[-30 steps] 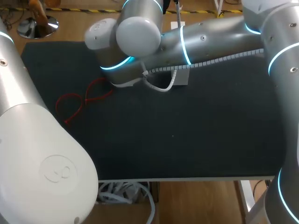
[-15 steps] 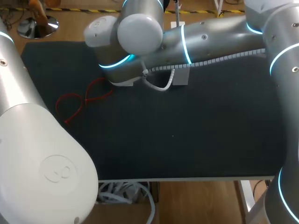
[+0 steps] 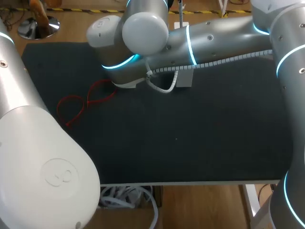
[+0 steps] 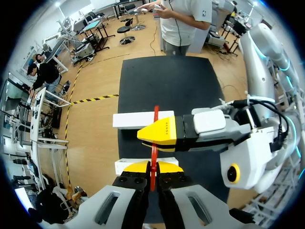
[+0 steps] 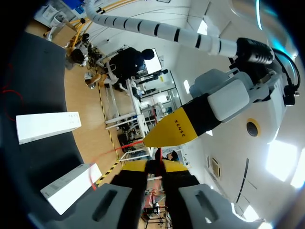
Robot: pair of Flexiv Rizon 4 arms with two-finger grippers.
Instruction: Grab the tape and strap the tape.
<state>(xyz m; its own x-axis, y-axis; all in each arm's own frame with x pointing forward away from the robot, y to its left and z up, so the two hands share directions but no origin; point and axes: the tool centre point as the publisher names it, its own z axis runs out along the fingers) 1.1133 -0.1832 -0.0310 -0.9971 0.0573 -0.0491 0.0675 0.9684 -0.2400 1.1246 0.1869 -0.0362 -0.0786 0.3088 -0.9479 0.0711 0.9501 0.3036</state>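
The left gripper [image 4: 151, 168] has its fingers clamped on the red tape [image 4: 156, 117], which runs straight ahead between the tips. The right gripper [image 5: 155, 167], just ahead of the left, is closed on the same tape. A white box [image 4: 143, 119] lies beneath them. Other red tape lies looped on the black mat [image 3: 190, 133].

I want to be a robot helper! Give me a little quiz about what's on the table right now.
1. Pick one: what is pinched between the fingers of the left gripper? A) a cup B) the red strap C) a spoon
2. True or false: the table's mat is white.
3. Fill in: the left wrist view shows ___ white boxes.

Key: 1 B. 2 False, the mat is black. 3 Two.
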